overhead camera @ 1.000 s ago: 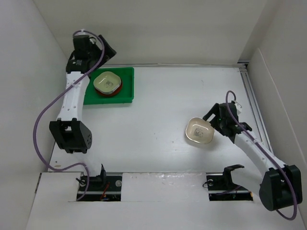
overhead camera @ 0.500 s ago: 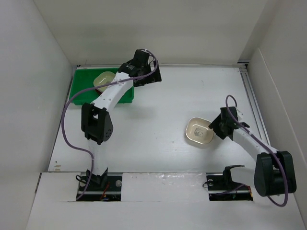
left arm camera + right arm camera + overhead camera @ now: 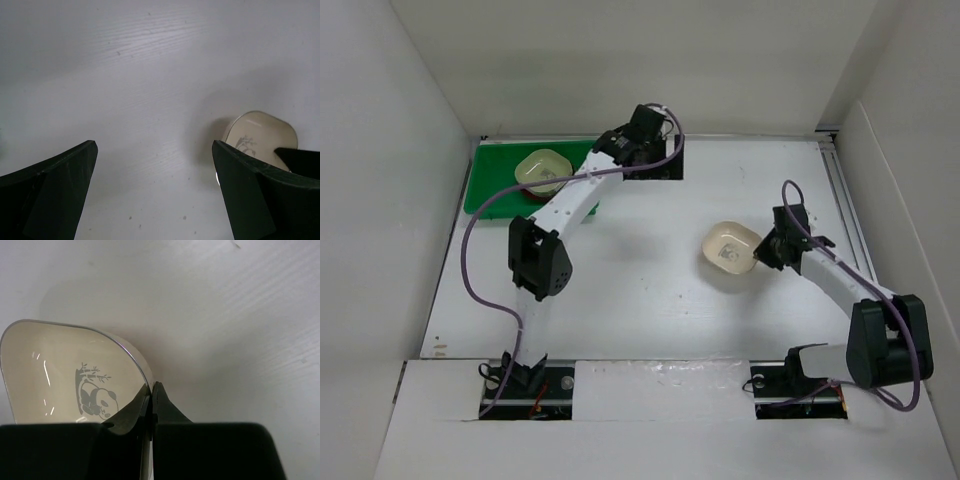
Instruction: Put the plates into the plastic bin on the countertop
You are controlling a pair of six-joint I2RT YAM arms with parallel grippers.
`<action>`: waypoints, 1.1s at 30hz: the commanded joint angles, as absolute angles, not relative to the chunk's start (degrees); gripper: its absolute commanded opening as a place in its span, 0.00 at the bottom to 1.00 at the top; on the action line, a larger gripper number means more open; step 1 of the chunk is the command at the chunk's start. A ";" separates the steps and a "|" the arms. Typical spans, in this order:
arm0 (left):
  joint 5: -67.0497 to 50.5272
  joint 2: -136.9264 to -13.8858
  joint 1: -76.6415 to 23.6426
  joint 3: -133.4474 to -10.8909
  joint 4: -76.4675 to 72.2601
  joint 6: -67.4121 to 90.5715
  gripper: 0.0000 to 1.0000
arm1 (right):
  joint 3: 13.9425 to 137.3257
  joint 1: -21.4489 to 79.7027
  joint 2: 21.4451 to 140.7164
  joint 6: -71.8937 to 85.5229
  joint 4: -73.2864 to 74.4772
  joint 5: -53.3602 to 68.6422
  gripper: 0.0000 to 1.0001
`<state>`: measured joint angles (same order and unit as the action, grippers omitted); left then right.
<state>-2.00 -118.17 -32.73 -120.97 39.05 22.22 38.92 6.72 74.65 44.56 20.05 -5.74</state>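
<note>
The step in hand looks like the carry. At about 3 o'clock from the middle of the table, the right gripper has its two fingers pressed onto the rim of a cream, rounded-square, shallow dish with a panda printed inside. The rim is pinched between them. Judging by the shadow under it, the dish hangs tilted and clear of the flat white countertop.

Farther back, near 12 o'clock, the left gripper hovers over bare surface with its fingers spread wide and nothing between them.

Farthest off, at about 10 o'clock in the back left corner, sits the shallow bright green plastic bin. A pale rounded-square dish already lies in it, partly crossed by the left forearm.

The next move calls for a long leftward carry toward 10 o'clock. The left arm stands across that path, so a handover or a clearing move seems likely.

Plain white walls enclose the table on three sides, and the only other plate showing is a dark red one under the pale dish in the bin.
</note>
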 commanded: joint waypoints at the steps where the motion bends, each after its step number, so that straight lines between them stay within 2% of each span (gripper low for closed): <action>1: -2.46 -120.14 -35.76 -124.80 43.50 17.50 1.00 | 48.41 9.57 74.36 43.24 20.73 -8.87 0.00; 6: -1.67 -122.61 -39.81 -125.95 45.44 14.33 1.00 | 60.26 12.55 77.86 40.09 22.84 -5.54 0.00; 11: -1.14 -125.32 -40.52 -125.42 45.44 14.33 1.00 | 65.65 16.52 79.89 38.33 23.55 -2.21 0.00; 12: -1.14 -125.33 -40.52 -125.42 45.44 14.33 0.96 | 66.35 16.52 79.89 38.32 22.95 -1.50 0.00; 14: -0.53 -125.85 -40.52 -125.42 45.44 14.33 0.84 | 66.36 17.84 79.89 38.32 22.32 -1.49 0.00; 15: -0.53 -125.86 -40.52 -125.42 45.44 14.33 0.71 | 66.36 17.84 79.89 38.32 21.72 -0.71 0.00; 16: 0.43 -125.86 -40.52 -125.94 45.96 14.33 0.56 | 66.36 17.84 79.89 38.84 21.71 -0.70 0.00; 17: 1.14 -126.38 -40.52 -125.95 45.97 14.33 0.28 | 66.36 17.84 79.20 38.85 21.19 -0.70 0.00; 19: 4.02 -126.91 -40.52 -127.00 46.66 14.94 0.03 | 66.36 18.46 78.49 38.85 21.18 -1.57 0.00; 20: 5.61 -126.91 -40.52 -127.61 46.67 15.46 0.00 | 66.36 18.46 77.88 38.85 21.18 -2.28 0.04; 22: 10.25 -126.91 -40.52 -128.23 47.20 15.47 0.00 | 66.88 18.46 77.34 38.85 21.18 -2.81 0.09; 25: 15.80 -126.22 -40.52 -127.71 47.20 16.52 0.00 | 67.41 18.46 76.82 38.23 21.88 -3.95 0.50; 27: 16.52 -124.63 -39.12 -127.01 46.58 17.13 0.00 | 66.80 17.93 76.21 37.71 22.59 -4.75 0.68; 28: 16.52 -123.58 -38.15 -127.00 46.58 18.10 0.00 | 66.27 17.32 76.20 37.71 23.20 -5.62 0.71; 33: 16.35 -121.56 -26.39 -128.14 46.58 22.67 0.00 | 61.79 15.56 74.79 36.47 21.80 -3.88 0.73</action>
<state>12.47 -125.91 -34.24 -127.00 46.52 18.68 63.40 16.71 76.27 37.71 23.53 -4.75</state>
